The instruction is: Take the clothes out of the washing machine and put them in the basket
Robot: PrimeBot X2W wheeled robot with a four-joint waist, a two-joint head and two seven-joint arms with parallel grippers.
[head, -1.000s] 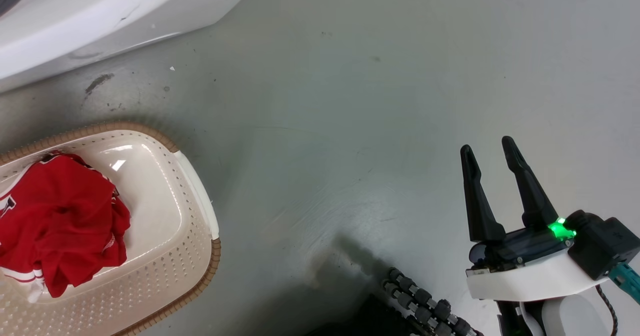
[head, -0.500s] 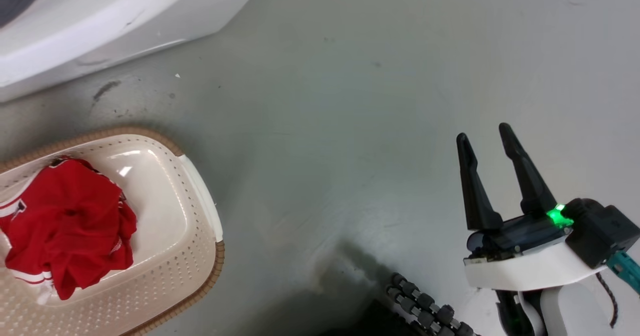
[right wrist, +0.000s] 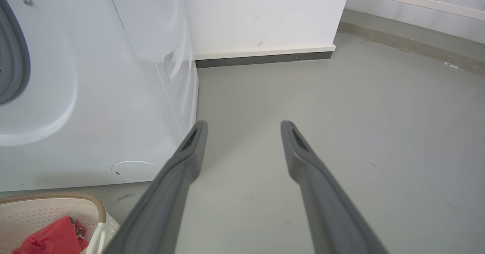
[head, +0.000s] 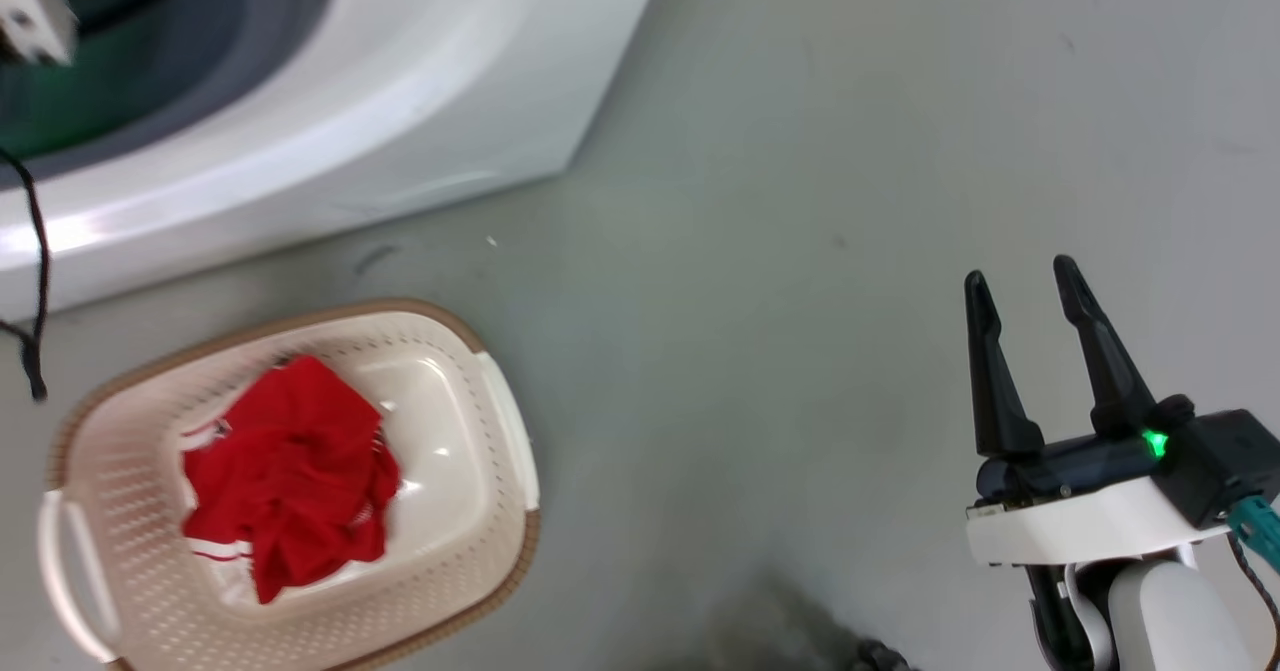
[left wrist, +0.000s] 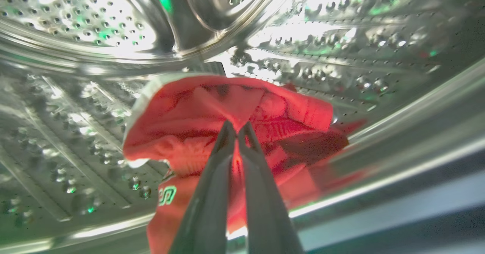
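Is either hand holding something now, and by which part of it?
The left hand pinches a red garment in the drum by a fold near its middle. The right hand is open and empty.

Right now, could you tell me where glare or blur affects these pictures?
Left wrist view: hard glare and green reflections on the drum; the red garment and the left gripper look soft. Head view: the basket is slightly smeared. Right wrist view: even light, right gripper soft near the lens.

Lettering on clothes blurred, perhaps S
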